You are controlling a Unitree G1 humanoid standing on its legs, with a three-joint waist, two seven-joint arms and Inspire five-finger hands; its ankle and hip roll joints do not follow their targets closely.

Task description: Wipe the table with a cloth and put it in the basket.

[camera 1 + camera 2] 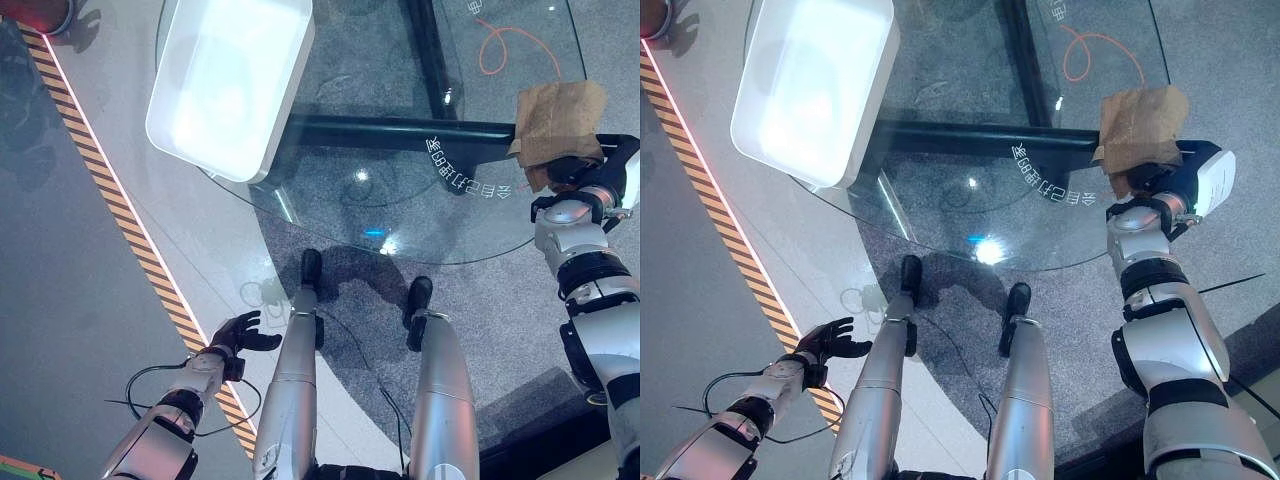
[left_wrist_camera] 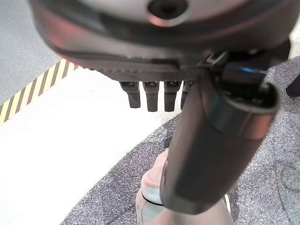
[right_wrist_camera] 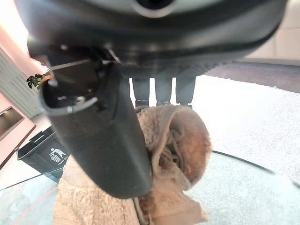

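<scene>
Right hand holds the cloth at the table's edge; wiping is under way, basket yet to come.

The right hand (image 1: 1150, 190) has fingers and thumb curled round a bunched fold of the cloth (image 1: 558, 120), a tan, fluffy towel whose loose part hangs from the hand at the right rim of the table (image 1: 400, 215), a round sheet of clear glass on a dark frame. The basket (image 1: 225, 85), a smooth white rounded tub, sits on the table's far left side, well apart from the cloth. The left hand (image 1: 240, 333) hangs beside the table, about level with its top, fingers relaxed and apart, holding nothing. Next, I judge, the cloth needs dragging across the glass toward the basket, kept flat against the slick surface.
</scene>
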